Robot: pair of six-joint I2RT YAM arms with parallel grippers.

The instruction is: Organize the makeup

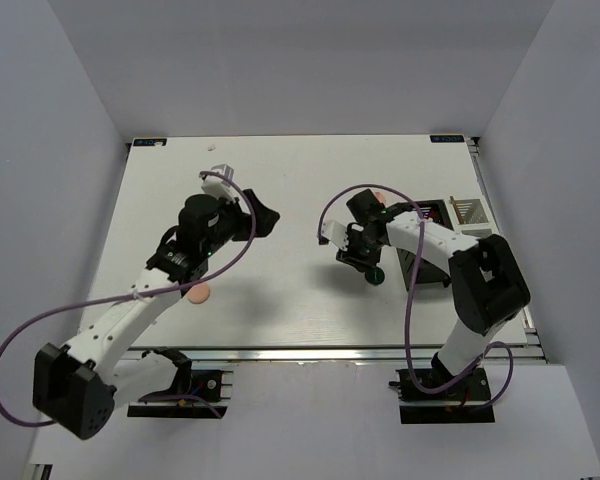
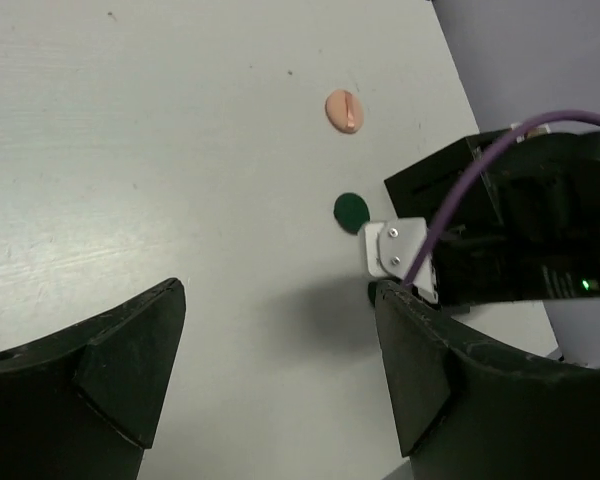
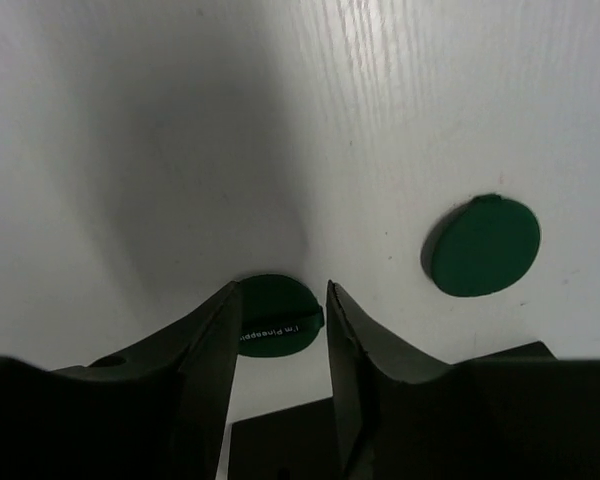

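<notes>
Since the worktop (image 1: pixel 310 170) carries loose discs and the box (image 1: pixel 468 210) sits just to the right of the right jaws, half hidden by the right arm (image 1: pixel 425 240), the step in hand reads as a pick: one disc taken for the box. The left arm (image 1: pixel 130 310) is moving, with its jaws wide and nothing between them. The right jaws are narrow, over a green disc (image 3: pixel 277 318) but not yet closed on it. It is still on the worktop.

The next move, as I judge it, is to close the right jaws on the disc, lift straight up, swing right to the box and drop the disc into a free compartment. The rim is thin, so the grip must be firm or the disc may slip out. The path should avoid the second green disc (image 3: pixel 483 245), which lies flat just beside the right jaws, apart from the one about to be gripped.

Counts:
- Arms: two.
- Box: one.
- Green discs: two.
- Peach discs: two by my count. One peach disc (image 2: pixel 344 110) lies well ahead of the left jaws, and another peach disc (image 1: pixel 198 294) lies well behind them, touching or just beside the left arm.
- Tubes, sticks, bottle: none made out. The box contents are too small to tell.
</notes>
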